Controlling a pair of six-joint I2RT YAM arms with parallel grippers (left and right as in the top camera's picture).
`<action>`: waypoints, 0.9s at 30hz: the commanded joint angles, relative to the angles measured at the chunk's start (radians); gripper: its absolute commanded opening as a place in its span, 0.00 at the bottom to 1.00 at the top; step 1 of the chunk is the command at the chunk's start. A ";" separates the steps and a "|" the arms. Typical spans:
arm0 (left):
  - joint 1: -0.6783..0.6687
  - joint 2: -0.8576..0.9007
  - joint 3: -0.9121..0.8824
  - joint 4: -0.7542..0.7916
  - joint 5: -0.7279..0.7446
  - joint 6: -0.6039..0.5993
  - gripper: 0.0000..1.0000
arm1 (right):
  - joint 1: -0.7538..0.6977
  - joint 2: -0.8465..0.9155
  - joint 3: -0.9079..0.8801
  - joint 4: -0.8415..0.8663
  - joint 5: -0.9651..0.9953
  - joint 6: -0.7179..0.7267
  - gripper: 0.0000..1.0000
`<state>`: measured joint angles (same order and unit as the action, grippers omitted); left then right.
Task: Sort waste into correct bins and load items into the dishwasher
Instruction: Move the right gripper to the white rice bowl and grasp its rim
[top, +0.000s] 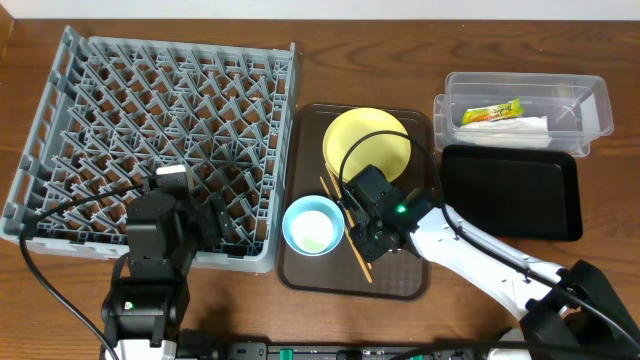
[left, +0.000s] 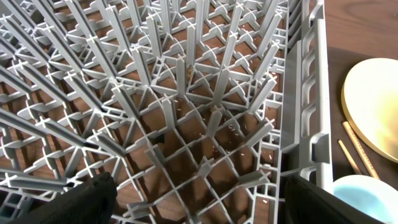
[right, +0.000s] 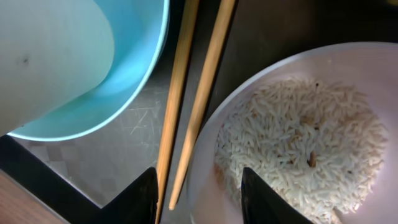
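My right gripper (right: 199, 196) hangs low over the brown tray, its jaws partly apart. They straddle the rim of the white-beige bowl (right: 214, 149) and the near ends of the two chopsticks (right: 180, 93). One finger touches a chopstick; the other stands over the rice scraps (right: 298, 137) inside the bowl. The light blue bowl (top: 314, 225) sits just left, the yellow plate (top: 367, 145) behind. My left gripper (left: 199, 208) is wide open and empty above the near right corner of the grey dish rack (top: 150, 130). The snack wrapper (top: 492, 113) and napkin (top: 520, 128) lie in the clear tub (top: 590, 105).
The brown serving tray (top: 300, 270) holds the dishes between the rack and the bins. The black tray (top: 512, 190) lies in front of the clear tub at the right. A few rice grains are scattered on the table under the rack (left: 236, 127).
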<state>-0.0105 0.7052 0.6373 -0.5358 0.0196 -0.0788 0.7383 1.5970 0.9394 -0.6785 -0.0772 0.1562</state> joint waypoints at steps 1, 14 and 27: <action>0.001 -0.001 0.024 -0.002 -0.002 -0.009 0.89 | 0.017 0.006 -0.005 0.018 0.010 0.008 0.37; 0.001 -0.001 0.023 -0.003 -0.002 -0.009 0.89 | 0.023 0.011 -0.006 0.027 0.025 0.007 0.28; 0.001 -0.001 0.023 -0.003 -0.002 -0.009 0.89 | 0.035 0.061 -0.006 0.035 0.024 0.008 0.22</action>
<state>-0.0105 0.7052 0.6373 -0.5358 0.0196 -0.0788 0.7605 1.6360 0.9394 -0.6476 -0.0620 0.1562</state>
